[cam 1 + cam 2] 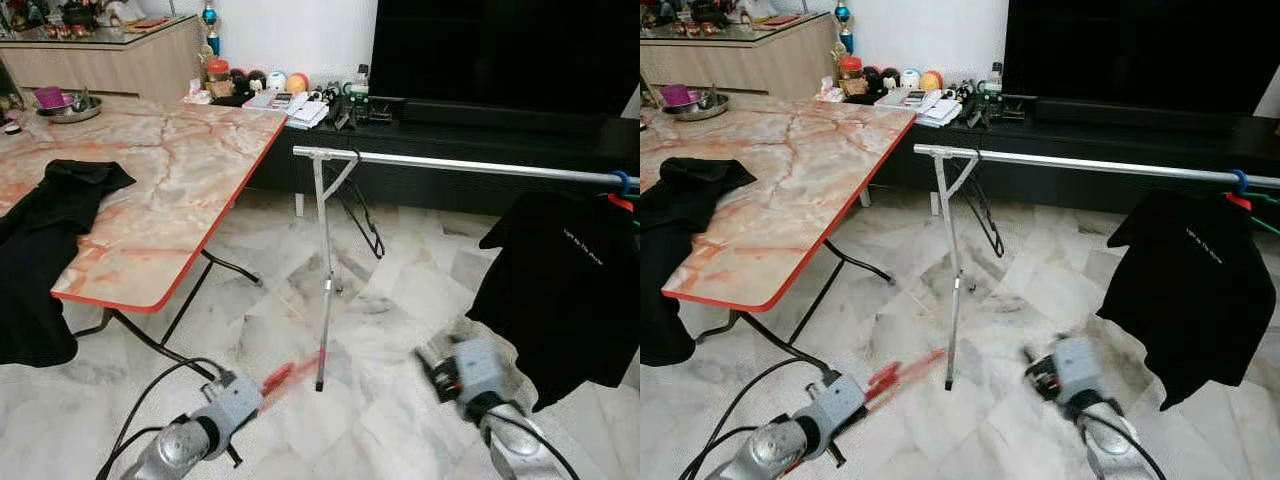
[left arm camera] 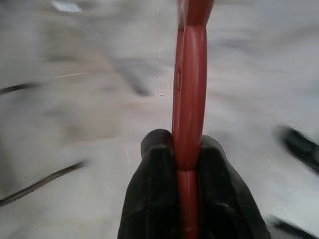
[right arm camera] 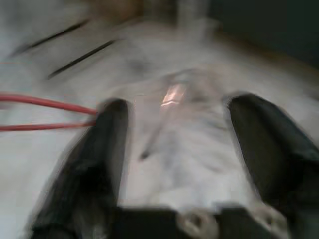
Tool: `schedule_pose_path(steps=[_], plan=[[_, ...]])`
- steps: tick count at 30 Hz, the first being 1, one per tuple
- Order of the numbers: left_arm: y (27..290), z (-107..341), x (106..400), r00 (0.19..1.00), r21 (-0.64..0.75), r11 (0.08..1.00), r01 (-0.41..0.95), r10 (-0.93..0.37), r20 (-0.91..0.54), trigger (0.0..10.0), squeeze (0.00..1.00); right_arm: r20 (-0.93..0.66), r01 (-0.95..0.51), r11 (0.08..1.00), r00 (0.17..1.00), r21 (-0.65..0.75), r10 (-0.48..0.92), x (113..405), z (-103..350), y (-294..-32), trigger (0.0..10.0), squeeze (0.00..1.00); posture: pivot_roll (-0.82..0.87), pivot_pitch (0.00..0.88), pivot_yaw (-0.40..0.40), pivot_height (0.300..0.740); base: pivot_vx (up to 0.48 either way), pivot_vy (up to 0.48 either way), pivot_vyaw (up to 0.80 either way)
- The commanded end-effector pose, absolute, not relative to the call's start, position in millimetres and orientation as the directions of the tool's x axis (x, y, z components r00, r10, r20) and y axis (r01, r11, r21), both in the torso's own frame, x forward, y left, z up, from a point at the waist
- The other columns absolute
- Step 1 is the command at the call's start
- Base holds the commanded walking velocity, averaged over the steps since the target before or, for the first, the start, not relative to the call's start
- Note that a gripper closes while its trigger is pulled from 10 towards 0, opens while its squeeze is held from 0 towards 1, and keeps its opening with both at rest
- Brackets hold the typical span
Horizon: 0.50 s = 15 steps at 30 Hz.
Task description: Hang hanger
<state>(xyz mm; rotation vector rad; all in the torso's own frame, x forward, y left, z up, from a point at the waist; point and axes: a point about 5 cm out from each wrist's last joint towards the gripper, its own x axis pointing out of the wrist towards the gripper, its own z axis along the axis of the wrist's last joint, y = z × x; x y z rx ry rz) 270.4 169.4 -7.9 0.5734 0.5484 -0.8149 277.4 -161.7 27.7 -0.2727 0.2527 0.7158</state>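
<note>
The left tool [image 2: 188, 164], clamped on the red hanger [image 1: 290, 375] low over the floor, should lift it hook-first onto the bare rail [image 1: 450, 165]; the right tool [image 3: 182, 149] is wide, empty.

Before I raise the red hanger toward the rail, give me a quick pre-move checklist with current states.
1. Left gripper shut on the red plastic hanger: ok, its fingers clamp it on both sides.
2. Right gripper free to assist: ok, open, holding nothing.
3. Free stretch on the silver metal clothes rail: ok, bare between the black hanger near its end post and the hung black T-shirt.
4. Hanger hook orientation: cannot tell, blurred.
5. Hanger apart from the marble-patterned folding table: ok, it is low over the floor.
</note>
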Motion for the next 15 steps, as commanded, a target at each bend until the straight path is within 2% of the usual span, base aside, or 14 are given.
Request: schedule_pose_path(steps=[1, 2, 3, 6, 8, 9, 10, 11, 12, 15], plan=[[169, -7, 269, 0.485, 0.219, 0.482, 0.848, -0.543, -0.685, 10.0, 0.0, -0.354, -0.796, 0.584, 0.598, -0.158, 0.719, 269, 28, -157, 10.0, 0.0, 0.12, 0.002, -0.012, 0.74, 0.0, 0.0, 0.0], [168, -5, 269, 0.46, 0.205, 0.459, 0.864, -0.557, -0.691, 10.0, 0.0, -0.359, -0.821, 0.554, 0.563, -0.14, 0.744, 268, 29, -156, 10.0, 0.0, 0.12, 0.001, -0.012, 0.74, 0.0, 0.0, 0.0], [165, -3, 269, 0.394, 0.161, 0.41, 0.898, -0.585, -0.709, 10.0, 0.0, -0.368, -0.858, 0.5, 0.505, -0.117, 0.781, 267, 30, -154, 10.0, 0.0, 0.12, 0.001, -0.012, 0.74, 0.0, 0.0, 0.0], [162, 0, 266, 0.29, 0.111, 0.314, 0.943, -0.608, -0.739, 10.0, 0.0, -0.383, -0.907, 0.413, 0.412, -0.085, 0.826, 265, 30, -151, 10.0, 0.0, 0.12, 0.007, -0.014, 0.74, 0.0, 0.0, 0.0], [160, 2, 267, 0.252, 0.101, 0.272, 0.957, -0.61, -0.752, 10.0, 0.0, -0.389, -0.93, 0.365, 0.353, -0.045, 0.851, 263, 30, -149, 10.0, 0.0, 0.13, 0.014, -0.017, 0.74, 0.0, 0.0, 0.0], [156, 9, 270, 0.227, 0.091, 0.241, 0.966, -0.628, -0.745, 10.0, 0.0, -0.397, -0.952, 0.307, 0.284, -0.005, 0.873, 260, 30, -148, 10.0, 0.0, 0.13, 0.028, -0.023, 0.74, 0.0, 0.0, 0.0], [156, 9, 270, 0.227, 0.091, 0.241, 0.966, -0.628, -0.745, 10.0, 0.0, -0.397, -0.952, 0.307, 0.284, -0.005, 0.873, 260, 30, -148, 10.0, 0.0, 0.13, 0.028, -0.023, 0.74, 0.0, 0.0, 0.0], [151, 18, 274, 0.202, 0.083, 0.209, 0.974, -0.651, -0.732, 10.0, 0.0, -0.436, -0.969, 0.247, 0.22, 0.005, 0.872, 256, 26, -148, 10.0, 0.0, 0.13, 0.033, -0.025, 0.74, 0.0, 0.0, 0.0], [150, 21, 275, 0.187, 0.081, 0.188, 0.979, -0.657, -0.73, 10.0, 0.0, -0.454, -0.975, 0.22, 0.192, 0.011, 0.87, 254, 24, -148, 10.0, 0.0, 0.13, 0.034, -0.026, 0.74, 0.0, 0.0, 0.0], [146, 31, 278, 0.164, 0.09, 0.144, 0.986, -0.666, -0.728, 10.0, 0.0, -0.465, -0.982, 0.19, 0.161, 0.017, 0.871, 252, 22, -147, 10.0, 0.0, 0.13, 0.04, -0.026, 0.74, 0.0, 0.0, 0.0]])
